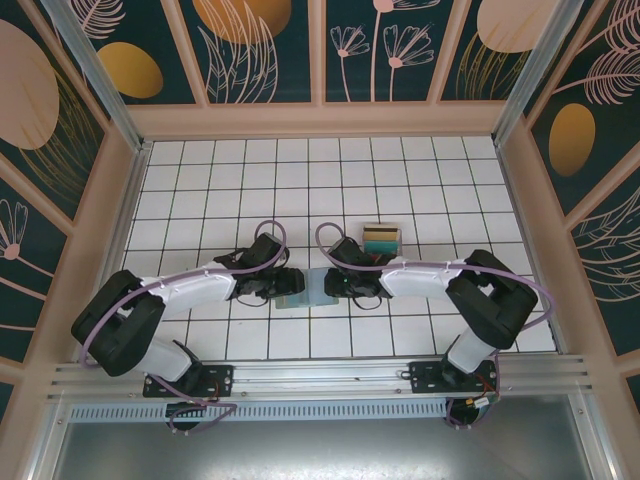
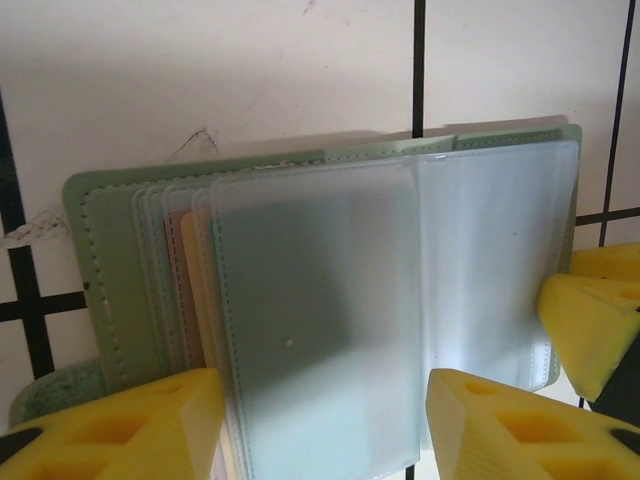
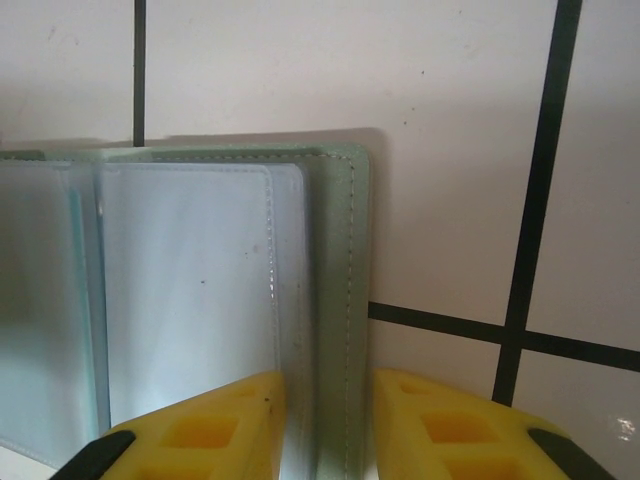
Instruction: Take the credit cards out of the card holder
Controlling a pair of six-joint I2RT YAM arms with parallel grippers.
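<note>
Holder (image 1: pixel 310 287): lay open and flat on the tiles between the two grippers, probably spread so its sleeves (image 2: pixel 320 300) could be reached.
Cards (image 2: pixel 192 290): warm-tinted edges showed behind the clear sleeves, so some seemed not yet out.
Left gripper (image 2: pixel 325 410): stood over the holder's left half with its jaws wide apart astride the top sleeve. It gripped nothing I could make out and was likely placed to work that sleeve.
Right gripper (image 3: pixel 330 400): stood at the holder's right edge, its jaws a narrow gap apart with the cover's rim between them. Whether the rim was nipped I could not tell; it was probably steadying the holder.
Arms: the left arm (image 1: pixel 190 285) and right arm (image 1: pixel 440 275) reached in low from either side of the holder, elbows outward.
Tray (image 1: pixel 381 238): sat just beyond the holder, with coloured strips inside.
</note>
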